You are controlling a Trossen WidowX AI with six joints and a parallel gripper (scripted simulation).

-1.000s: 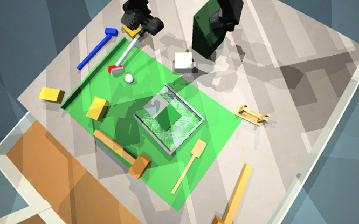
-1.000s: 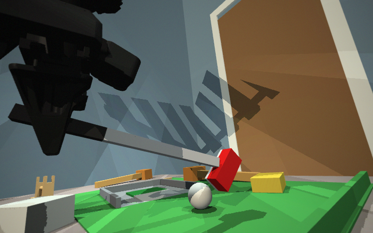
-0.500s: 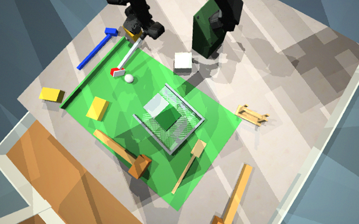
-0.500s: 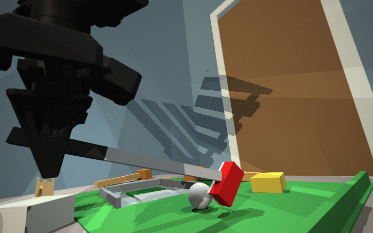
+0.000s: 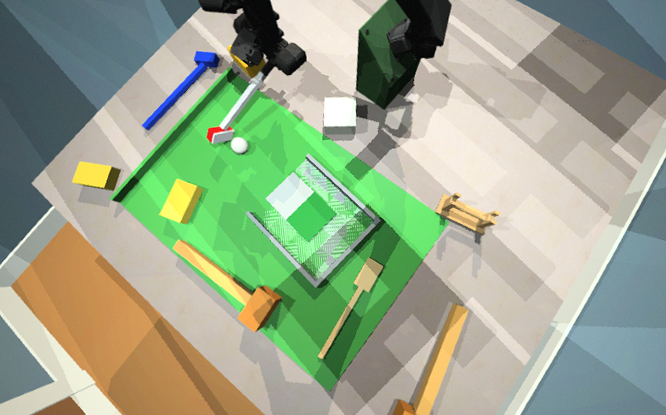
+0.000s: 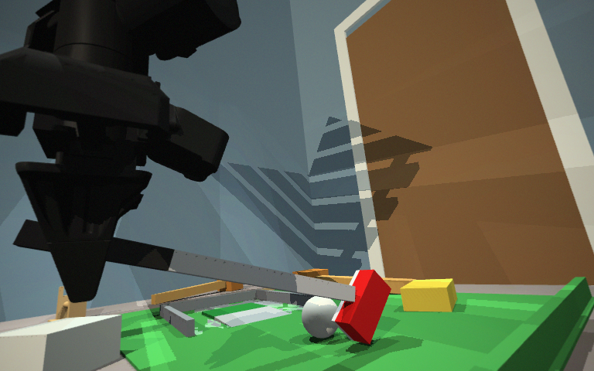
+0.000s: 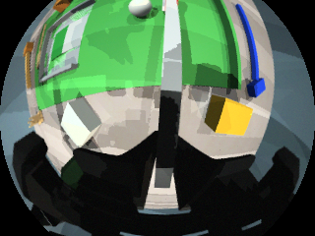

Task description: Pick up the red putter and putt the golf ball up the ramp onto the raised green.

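My gripper (image 5: 269, 68) (image 6: 78, 262) (image 7: 163, 134) is shut on the black grip of the red putter (image 5: 242, 103) (image 6: 236, 267) (image 7: 171, 59). The grey shaft slopes down to the red head, which is tilted, low over the mat (image 5: 218, 187). The white golf ball (image 5: 239, 144) (image 6: 319, 317) (image 7: 141, 7) sits on the mat, close against the head's white face; I cannot tell whether they touch. The head is on the ball's side away from the ramp. The pale ramp (image 5: 289, 195) (image 6: 258, 314) leads to the raised green (image 5: 311, 217) (image 7: 59, 41), bordered by grey rails (image 5: 343, 186). The wrist view hides most of the head.
A white block (image 5: 339, 112) (image 7: 74, 123) stands beside the mat. A yellow block (image 5: 180, 201) (image 6: 427, 295) sits on it; another (image 7: 233, 117) is near my gripper. A blue mallet (image 5: 175, 95) (image 7: 251, 49) lies beyond the green wall (image 5: 168, 138). A wooden stand (image 5: 466, 215) and other mallets lie farther away.
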